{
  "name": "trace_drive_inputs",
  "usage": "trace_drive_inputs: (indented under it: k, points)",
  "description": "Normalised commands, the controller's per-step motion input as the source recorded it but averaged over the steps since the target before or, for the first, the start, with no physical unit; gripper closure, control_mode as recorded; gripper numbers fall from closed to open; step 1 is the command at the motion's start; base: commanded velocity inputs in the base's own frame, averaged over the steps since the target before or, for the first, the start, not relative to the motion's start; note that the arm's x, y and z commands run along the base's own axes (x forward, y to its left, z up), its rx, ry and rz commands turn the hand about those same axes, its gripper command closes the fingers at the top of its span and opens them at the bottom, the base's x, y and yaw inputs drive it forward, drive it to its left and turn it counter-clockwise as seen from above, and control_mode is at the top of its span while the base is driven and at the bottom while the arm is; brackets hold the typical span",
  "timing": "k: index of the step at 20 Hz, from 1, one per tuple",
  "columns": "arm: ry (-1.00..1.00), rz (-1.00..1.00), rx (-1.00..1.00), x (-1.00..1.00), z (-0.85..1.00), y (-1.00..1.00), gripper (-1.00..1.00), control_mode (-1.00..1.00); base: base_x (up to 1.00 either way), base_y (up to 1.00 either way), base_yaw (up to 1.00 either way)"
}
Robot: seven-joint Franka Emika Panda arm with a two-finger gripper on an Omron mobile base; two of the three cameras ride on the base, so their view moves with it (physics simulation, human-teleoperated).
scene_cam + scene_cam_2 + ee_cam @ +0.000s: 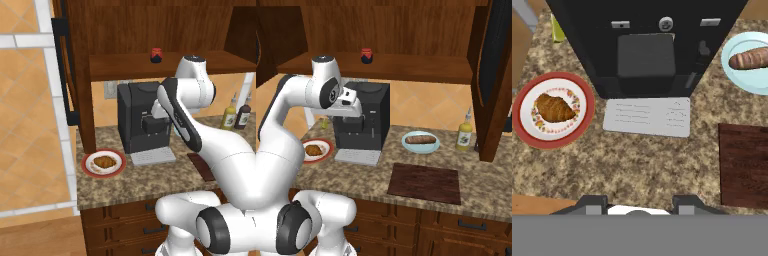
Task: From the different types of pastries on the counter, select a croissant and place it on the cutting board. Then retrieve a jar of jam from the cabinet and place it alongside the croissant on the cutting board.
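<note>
The croissant (pixel 104 162) (pixel 314 149) (pixel 554 108) lies on a red-rimmed plate (pixel 522 120) at the left of the counter (pixel 150 180). A darker log-shaped pastry (pixel 420 139) (pixel 749 58) rests on a pale blue plate. The cutting board (pixel 426 182) (pixel 744 165) (pixel 202 165) lies bare at the counter's front right. The jar of jam (pixel 157 55) (pixel 366 55) stands on the shelf of the open cabinet (pixel 125 65). My gripper (pixel 640 202) hangs high over the counter in front of the coffee machine, open, with nothing between its fingers.
A black coffee machine (pixel 132 120) (pixel 368 120) (pixel 647 45) with a grey drip tray (pixel 647 117) stands between the two plates. Sauce bottles (pixel 229 116) (pixel 464 135) stand at the back right. The cabinet doors (pixel 62 75) (pixel 496 75) hang open on both sides.
</note>
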Motion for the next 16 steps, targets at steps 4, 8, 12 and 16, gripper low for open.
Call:
trace_drive_inputs:
  k: [4, 8, 12, 16]
  points:
    - [0.00, 0.10, 0.00, -0.01, 0.00, 0.12, -1.00, -1.00, 0.00, 0.00, 0.00]
    - [0.00, 0.16, -0.09, 0.00, -0.01, 0.36, -1.00, -1.00, 0.00, 0.00, 0.00]
    - [0.00, 0.30, -0.10, 0.00, 0.00, 0.33, -1.00, -1.00, 0.00, 0.00, 0.00]
    - [0.00, 0.36, -0.07, 0.04, -0.08, 0.18, -1.00, -1.00, 0.00, 0.00, 0.00]
